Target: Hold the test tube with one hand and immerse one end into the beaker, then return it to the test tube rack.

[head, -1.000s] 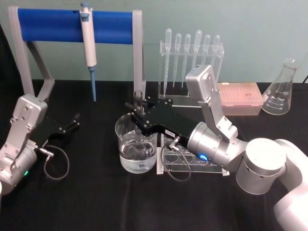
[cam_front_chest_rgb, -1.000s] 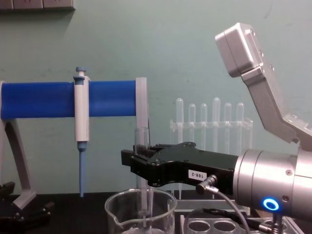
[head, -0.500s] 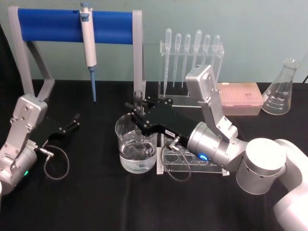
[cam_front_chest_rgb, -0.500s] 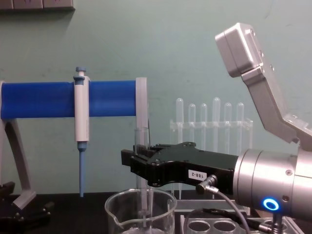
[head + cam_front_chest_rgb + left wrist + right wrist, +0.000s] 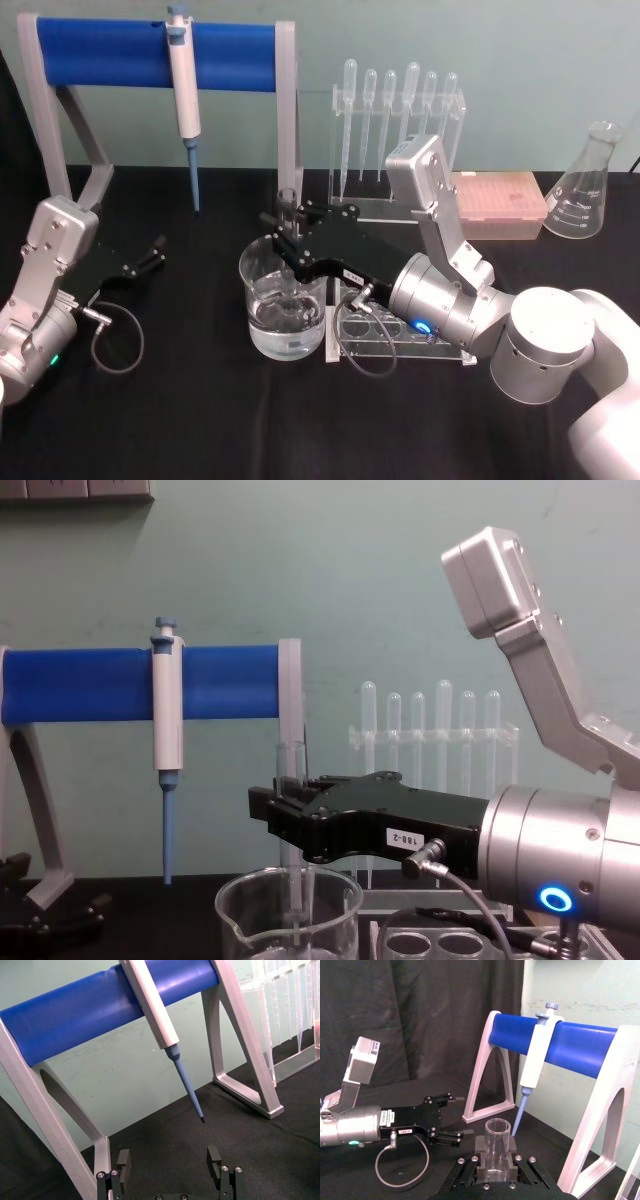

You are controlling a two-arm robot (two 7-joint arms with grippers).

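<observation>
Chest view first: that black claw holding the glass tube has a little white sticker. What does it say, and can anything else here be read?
"188-2": on the white sticker on the right claw, which grips the test tube; it shows upside down in the chest view.
Stickers on the body of the left claw: too small to read.
Scale marks on the conical flask: too small to read.
</observation>
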